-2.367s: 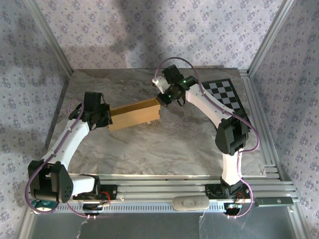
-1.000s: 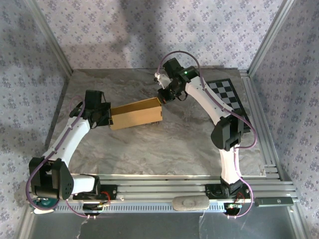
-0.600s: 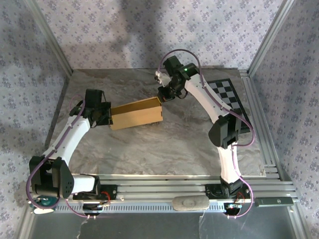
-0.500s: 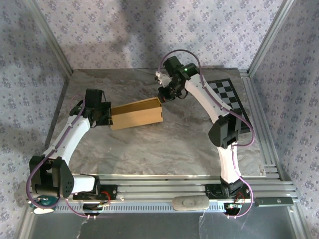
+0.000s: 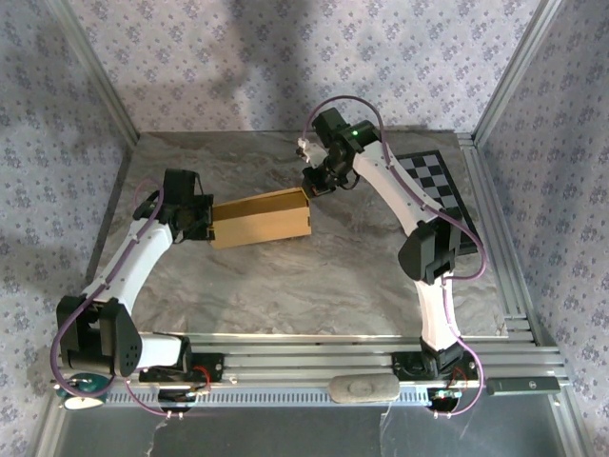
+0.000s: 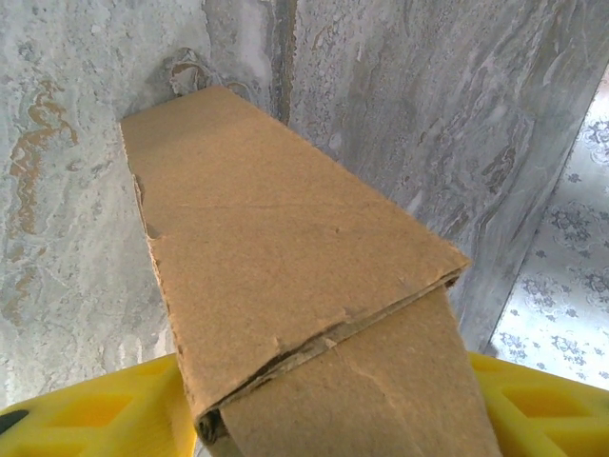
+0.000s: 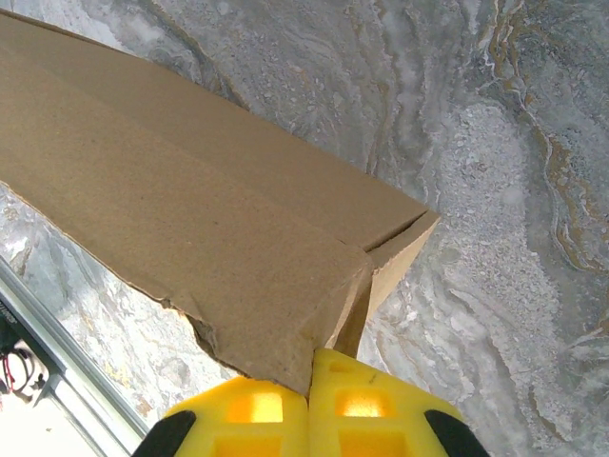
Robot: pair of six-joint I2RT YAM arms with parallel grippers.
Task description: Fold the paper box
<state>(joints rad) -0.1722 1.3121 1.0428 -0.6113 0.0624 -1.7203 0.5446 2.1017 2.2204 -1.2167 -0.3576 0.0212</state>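
Your right tool [image 7: 309,398] is closed, its tips against one corner of the paper box [image 5: 260,217]. Your left tool [image 5: 200,223] straddles the opposite end, but I cannot tell if it grips. Between both tools the box looks still open on the counter [image 5: 285,286].

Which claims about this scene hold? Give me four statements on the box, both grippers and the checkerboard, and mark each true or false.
1. The paper box lies on the table between the two grippers. True.
2. The right gripper is spread wide open. False: it is shut, with its tips at a corner of the box.
3. The checkerboard lies under the box. False: it lies apart from the box, at the right side of the table beyond the right arm.
4. The left gripper has one of its fingers on each side of the box's end. True.
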